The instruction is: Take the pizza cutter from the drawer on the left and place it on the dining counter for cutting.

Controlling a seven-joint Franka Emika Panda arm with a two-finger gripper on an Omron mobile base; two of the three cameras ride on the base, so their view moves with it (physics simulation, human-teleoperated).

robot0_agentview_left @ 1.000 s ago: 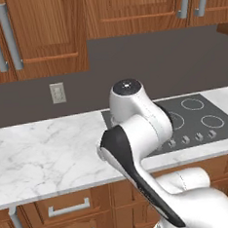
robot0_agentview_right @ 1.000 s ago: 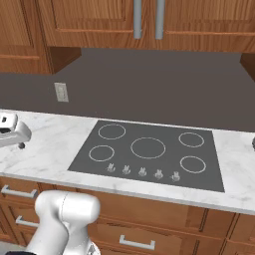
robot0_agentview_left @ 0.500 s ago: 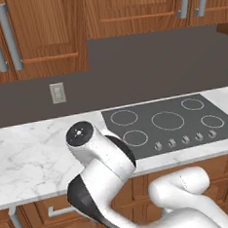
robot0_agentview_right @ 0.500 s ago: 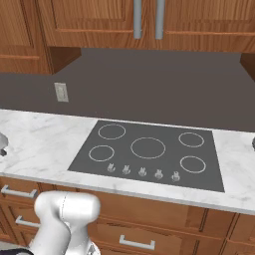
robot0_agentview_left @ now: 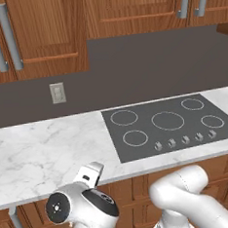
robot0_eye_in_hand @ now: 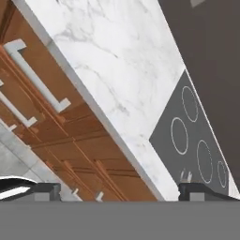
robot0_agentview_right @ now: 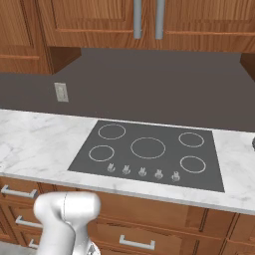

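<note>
Hanging low before the marble table [robot0_agentview_left: 46, 151], the hand [robot0_eye_in_hand: 119, 190] has its fingertips [robot0_eye_in_hand: 47, 190] spread wide, holding nothing. Drawer fronts with silver bar handles [robot0_eye_in_hand: 40, 77] lie closed below the table edge beside the black cooktop [robot0_agentview_right: 149, 152]; I cannot tell where the pizza cutter is.

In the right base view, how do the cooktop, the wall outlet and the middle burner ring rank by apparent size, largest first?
1. Cooktop, by far the largest.
2. Middle burner ring.
3. Wall outlet, smallest, though it sits farther back on the wall, so it may look smaller than it is.
</note>
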